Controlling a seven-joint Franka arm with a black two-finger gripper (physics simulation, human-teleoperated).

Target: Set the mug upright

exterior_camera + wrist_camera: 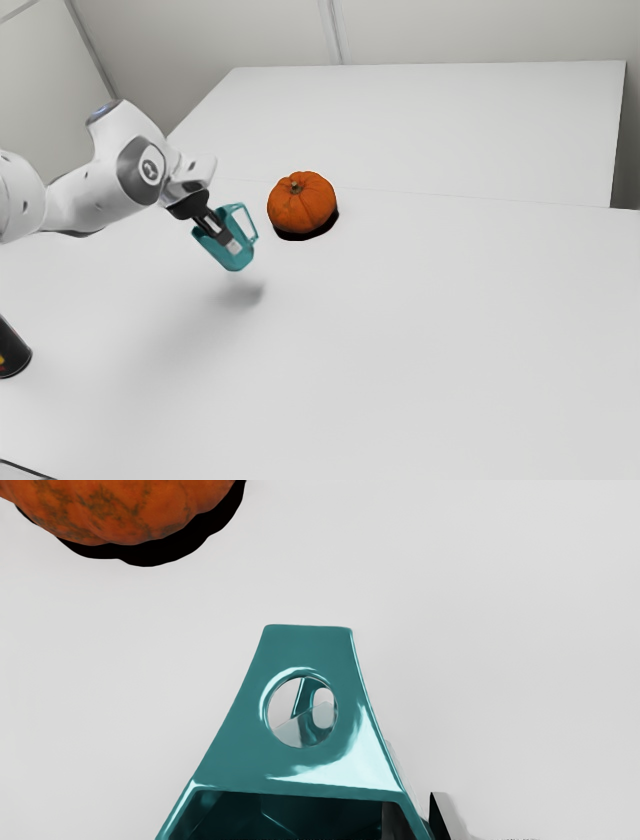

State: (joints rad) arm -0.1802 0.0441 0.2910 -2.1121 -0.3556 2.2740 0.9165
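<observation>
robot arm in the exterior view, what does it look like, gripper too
The arm is glossy white with rounded, smooth segments. A dark grey cap on one joint carries a round white marking, and a bluish disc tops the bend. The gripper is black and slim, with pale patches along it.

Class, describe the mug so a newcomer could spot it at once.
On the white table sits an orange pumpkin. Toward the exterior view's left, the gripper holds the tilted mug aloft. It alone is teal, with a handle.
</observation>
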